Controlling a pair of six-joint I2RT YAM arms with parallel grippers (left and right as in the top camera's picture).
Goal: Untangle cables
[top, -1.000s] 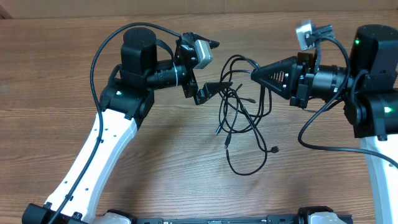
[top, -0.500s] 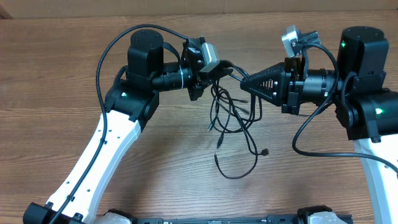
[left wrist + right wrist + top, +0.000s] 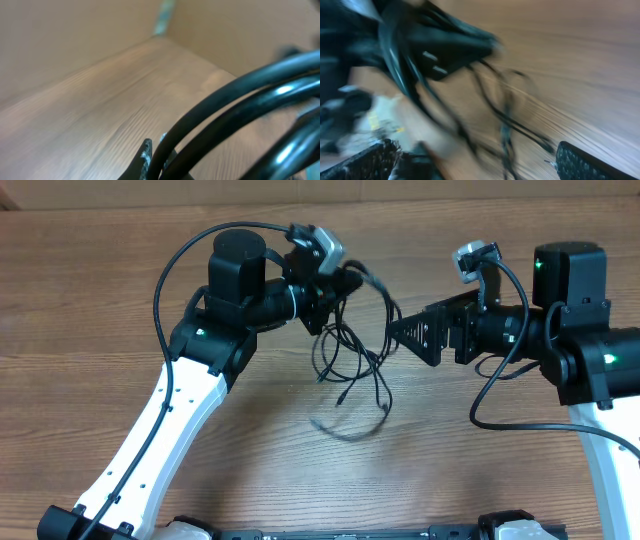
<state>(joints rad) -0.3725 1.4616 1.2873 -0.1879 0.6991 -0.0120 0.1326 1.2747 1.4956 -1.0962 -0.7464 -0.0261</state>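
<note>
A little lower than before, the tangled thin black cables (image 3: 352, 358) hang over the brown wooden tabletop (image 3: 100, 300), pinched in the jaws of the left gripper (image 3: 347, 280); the right gripper (image 3: 395, 335) has backed off. Left wrist: blurred cables (image 3: 240, 100) close up. Right wrist: jaws spread, empty.

No legible text, label, brand or number in any of the 3 views. Right wrist view: yellowish patch (image 3: 372, 122), possibly a sticker, too blurred to read.
</note>
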